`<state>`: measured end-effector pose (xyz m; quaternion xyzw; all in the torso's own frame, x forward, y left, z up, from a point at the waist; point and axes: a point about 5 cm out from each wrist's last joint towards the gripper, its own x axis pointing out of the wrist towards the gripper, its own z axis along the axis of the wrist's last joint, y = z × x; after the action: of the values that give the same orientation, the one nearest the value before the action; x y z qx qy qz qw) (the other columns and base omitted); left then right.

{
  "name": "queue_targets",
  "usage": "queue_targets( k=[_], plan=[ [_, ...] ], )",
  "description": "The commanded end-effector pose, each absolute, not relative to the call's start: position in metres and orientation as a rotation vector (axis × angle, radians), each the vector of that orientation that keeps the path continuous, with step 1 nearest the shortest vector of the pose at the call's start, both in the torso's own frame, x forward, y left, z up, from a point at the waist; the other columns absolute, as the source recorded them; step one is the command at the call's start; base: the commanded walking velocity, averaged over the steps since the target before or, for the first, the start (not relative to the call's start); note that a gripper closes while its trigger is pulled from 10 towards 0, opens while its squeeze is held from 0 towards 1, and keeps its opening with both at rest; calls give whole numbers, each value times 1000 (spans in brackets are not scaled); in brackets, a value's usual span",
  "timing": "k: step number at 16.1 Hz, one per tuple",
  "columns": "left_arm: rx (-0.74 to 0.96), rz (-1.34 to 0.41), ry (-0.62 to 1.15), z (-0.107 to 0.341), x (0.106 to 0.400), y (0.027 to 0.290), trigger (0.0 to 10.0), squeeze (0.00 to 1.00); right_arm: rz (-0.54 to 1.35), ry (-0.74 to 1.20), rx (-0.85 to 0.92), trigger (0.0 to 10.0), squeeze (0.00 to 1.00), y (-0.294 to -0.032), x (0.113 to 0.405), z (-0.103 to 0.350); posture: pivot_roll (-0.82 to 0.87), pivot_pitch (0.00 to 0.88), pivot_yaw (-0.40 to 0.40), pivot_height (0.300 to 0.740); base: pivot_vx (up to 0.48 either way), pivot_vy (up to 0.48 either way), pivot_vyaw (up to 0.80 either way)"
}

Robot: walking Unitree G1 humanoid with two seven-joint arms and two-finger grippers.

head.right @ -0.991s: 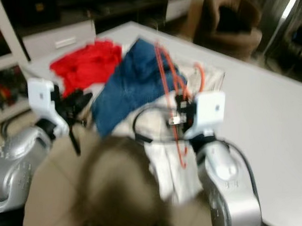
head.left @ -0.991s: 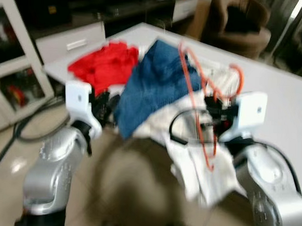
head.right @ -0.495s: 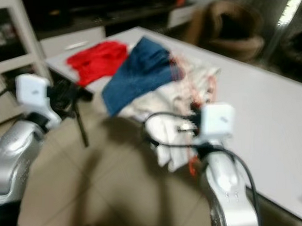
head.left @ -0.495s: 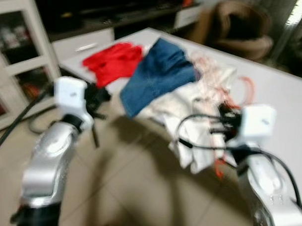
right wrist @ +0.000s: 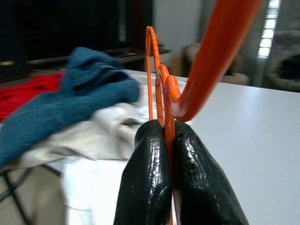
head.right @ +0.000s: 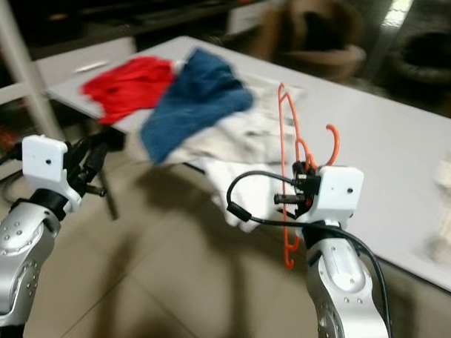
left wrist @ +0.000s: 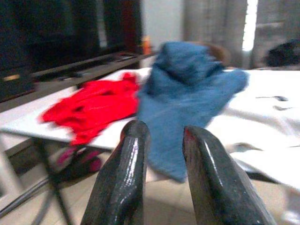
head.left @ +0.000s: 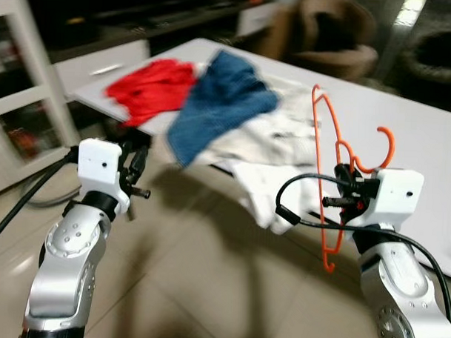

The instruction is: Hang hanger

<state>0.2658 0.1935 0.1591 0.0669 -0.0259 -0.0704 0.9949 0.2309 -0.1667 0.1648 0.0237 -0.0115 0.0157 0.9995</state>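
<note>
A white desk [head.left: 426, 139] stands over a tiled floor, bearing from left to right a red garment [head.left: 150, 88], a blue garment [head.left: 217, 102] and a white cloth [head.left: 274, 152] draping off its near edge. Near left, the left tool [left wrist: 164, 154] hovers slightly parted, holding nothing. Near right, the right tool [right wrist: 166, 154] is clamped on the orange hanger [head.left: 330, 180], held upright before the desk's near edge.
</note>
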Motion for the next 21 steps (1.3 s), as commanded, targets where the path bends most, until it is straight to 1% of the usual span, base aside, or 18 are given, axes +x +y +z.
queue_targets(
  k=[1,3,8,12,16,18,21],
  plan=[
    [158,-171,-86,166,268,188,10000,0,11,-21,48,10000,0,-168,233,167,-129,0,-35,740,0,0,-800],
    [163,-165,-86,165,270,194,10000,0,28,-28,59,10000,0,-163,233,170,-147,0,-34,740,0,-156,-800],
    [168,-199,-79,160,272,184,10000,0,5,5,45,10000,0,-166,232,167,-163,0,-19,740,0,-363,-788],
    [137,-227,-83,161,273,172,10000,0,19,7,26,10000,0,-165,241,167,-160,0,13,740,0,-375,0],
    [140,-256,-74,158,274,166,10000,0,67,13,-9,10000,0,-160,244,167,-171,0,37,740,0,-383,0],
    [138,-260,-91,164,278,164,10000,0,63,3,0,10000,0,-161,245,170,-178,0,41,740,0,-384,0],
    [143,-263,-85,160,278,163,10000,0,76,-4,-17,10000,0,-161,246,171,-185,0,32,740,0,-381,0]
  ],
)
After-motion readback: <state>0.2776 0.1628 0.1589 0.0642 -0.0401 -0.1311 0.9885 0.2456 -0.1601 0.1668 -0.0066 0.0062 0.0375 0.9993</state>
